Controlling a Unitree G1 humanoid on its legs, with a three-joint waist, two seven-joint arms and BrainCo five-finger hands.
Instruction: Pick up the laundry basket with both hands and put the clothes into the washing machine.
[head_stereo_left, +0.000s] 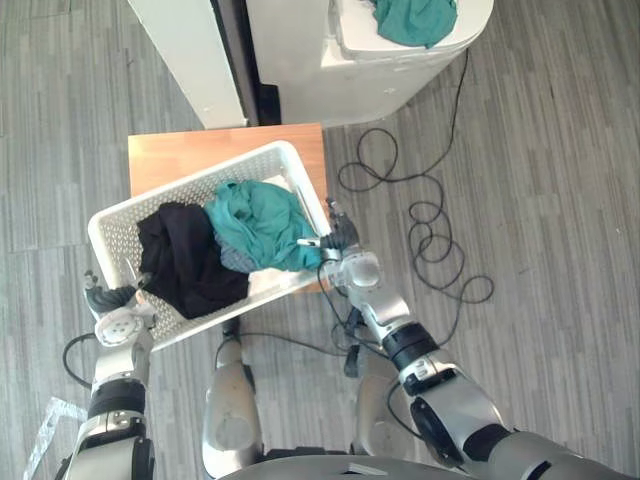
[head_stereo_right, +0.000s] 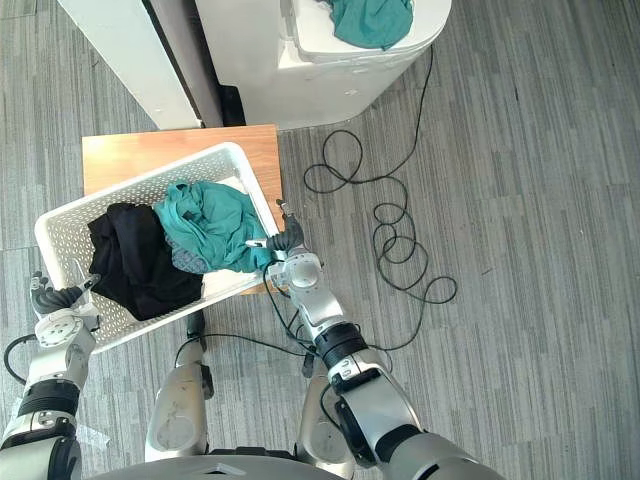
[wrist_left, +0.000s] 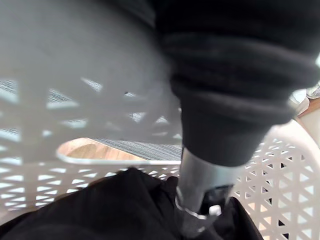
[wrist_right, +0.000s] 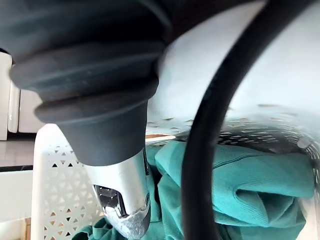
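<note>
white basket (head_stereo_left: 113, 243) sits slantwise over the wooden counter (head_stereo_left: 180, 155), its 8 o'clock end past the edge. inside, a black garment (head_stereo_left: 185, 260) fills the 8 o'clock half and a teal garment (head_stereo_left: 260, 225) the 2 o'clock half. left robot hand (head_stereo_left: 115, 310) is open around the 8 o'clock rim, right robot hand (head_stereo_left: 343, 245) the 3 o'clock rim, thumbs inside. at 1 o'clock, a washer (head_stereo_left: 400, 55) holds a teal cloth (head_stereo_left: 415, 18).

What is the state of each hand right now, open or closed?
Left hand: open at the rim of the laundry basket.
Right hand: open at the rim at the laundry basket's opposite end.
</note>
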